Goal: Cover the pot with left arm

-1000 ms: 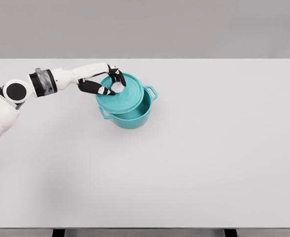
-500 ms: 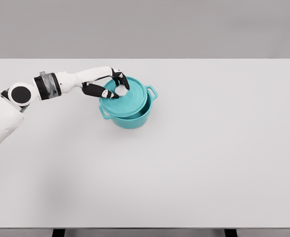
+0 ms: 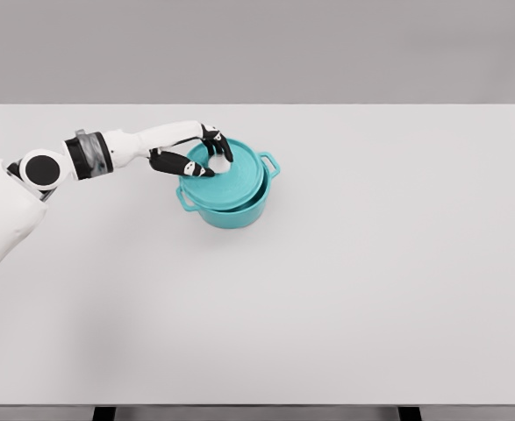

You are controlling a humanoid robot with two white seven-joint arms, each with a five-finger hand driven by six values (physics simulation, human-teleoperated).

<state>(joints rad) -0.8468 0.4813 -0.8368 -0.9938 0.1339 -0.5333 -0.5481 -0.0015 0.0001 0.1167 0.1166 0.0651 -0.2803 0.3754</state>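
Observation:
A teal pot (image 3: pixel 231 210) with two side handles stands on the white table (image 3: pixel 345 281), left of the middle and toward the back. A matching teal lid (image 3: pixel 235 175) lies over its mouth, almost level. My left hand (image 3: pixel 211 161) reaches in from the left and is shut on the lid's knob, black-tipped fingers curled around it. The white knob itself shows between the fingers. My right arm is out of view.
The table's far edge runs just behind the pot. Two dark table legs (image 3: pixel 104 412) show at the bottom edge.
My left hand carried the lid to the right and down. It was tilted and offset to the left; now it sits over the pot's mouth.

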